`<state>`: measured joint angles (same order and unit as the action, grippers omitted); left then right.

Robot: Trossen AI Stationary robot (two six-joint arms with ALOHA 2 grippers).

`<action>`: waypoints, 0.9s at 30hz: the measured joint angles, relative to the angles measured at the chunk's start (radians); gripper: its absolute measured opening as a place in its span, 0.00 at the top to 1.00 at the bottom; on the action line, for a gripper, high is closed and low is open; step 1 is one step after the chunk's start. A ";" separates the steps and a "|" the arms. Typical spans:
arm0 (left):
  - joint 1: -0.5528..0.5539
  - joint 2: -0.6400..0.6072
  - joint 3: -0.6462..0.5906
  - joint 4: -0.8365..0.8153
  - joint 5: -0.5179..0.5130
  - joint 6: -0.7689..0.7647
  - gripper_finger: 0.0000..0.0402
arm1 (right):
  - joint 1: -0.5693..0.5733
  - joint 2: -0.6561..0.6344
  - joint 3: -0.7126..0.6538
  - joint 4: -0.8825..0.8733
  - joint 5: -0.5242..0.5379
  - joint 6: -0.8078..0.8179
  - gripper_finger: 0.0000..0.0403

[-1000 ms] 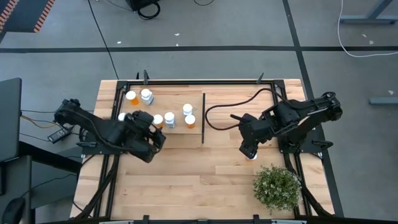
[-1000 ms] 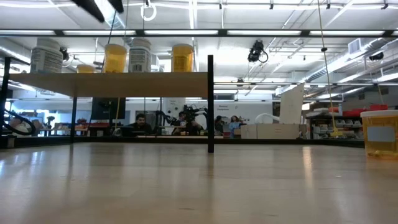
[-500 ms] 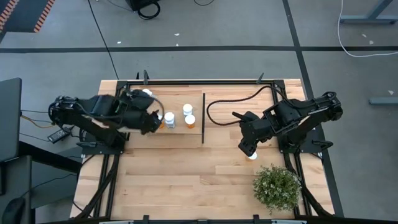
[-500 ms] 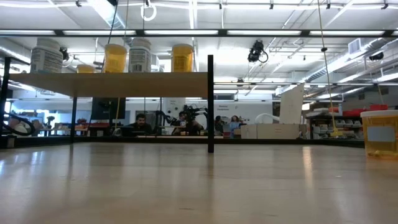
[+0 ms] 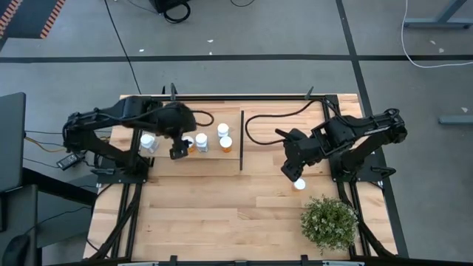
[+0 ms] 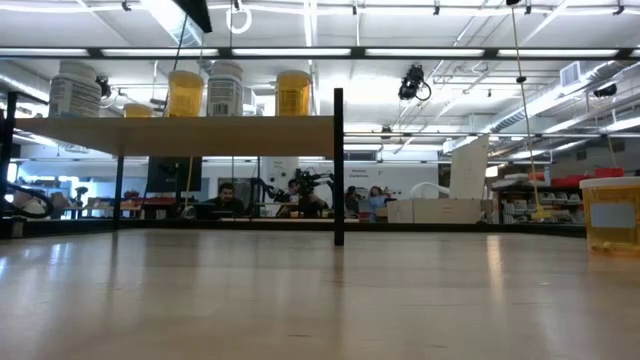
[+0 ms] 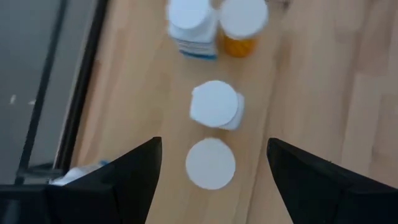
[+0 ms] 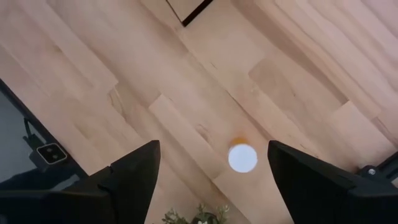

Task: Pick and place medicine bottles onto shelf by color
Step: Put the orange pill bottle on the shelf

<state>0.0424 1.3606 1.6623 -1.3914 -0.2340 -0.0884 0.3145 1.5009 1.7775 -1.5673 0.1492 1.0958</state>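
High view: we see the left gripper (image 5: pixel 178 151) over the shelf (image 5: pixel 211 159) at the desk's (image 5: pixel 222 214) far left part, jaws spread, nothing in them. Bottles w/ white caps stand on the shelf near it: one at the arm's left (image 5: pixel 148 142), then a pair (image 5: pixel 201 140) just beside the gripper and another pair (image 5: pixel 223 131) closer to the thin black divider (image 5: pixel 242 140). Right gripper (image 5: pixel 290 172) is on the other side of the divider, jaws released, empty, w/ a lone white-capped bottle (image 5: pixel 298 185) on the desk just below it. Potted plant (image 5: pixel 329 223) sits near the desk's front right corner.

Low view: shelf board (image 6: pixel 180 135) carries orange and pale bottles (image 6: pixel 292 93); divider post (image 6: pixel 339 165) upright. People sit far off in the room.

Left wrist view: dark fingers (image 7: pixel 134 180) wide apart above four bottles, nearest cap (image 7: pixel 211 163) betw. them, not touched.

Right wrist view: fingers (image 8: pixel 134 177) apart, orange bottle w/ white cap (image 8: pixel 242 157) stands alone on the desk boards, plant tips at the edge.
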 joint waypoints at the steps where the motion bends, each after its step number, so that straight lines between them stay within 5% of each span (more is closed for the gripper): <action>1: 0.017 0.005 -0.001 -0.005 0.027 0.035 0.27 | 0.000 0.000 0.000 0.000 0.001 0.000 0.25; 6: 0.100 0.040 -0.001 -0.023 0.165 0.148 0.26 | 0.000 0.000 0.000 0.013 0.014 -0.003 0.25; 14: 0.136 0.104 -0.001 -0.084 0.240 0.310 0.26 | 0.003 0.000 0.000 0.023 0.031 0.000 0.25; 27: 0.136 0.162 -0.001 -0.132 0.215 0.399 0.26 | 0.003 0.000 0.000 0.030 0.060 -0.024 0.25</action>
<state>0.1780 1.5221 1.6611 -1.5238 -0.0185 0.3102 0.3172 1.5010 1.7775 -1.5375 0.2092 1.0720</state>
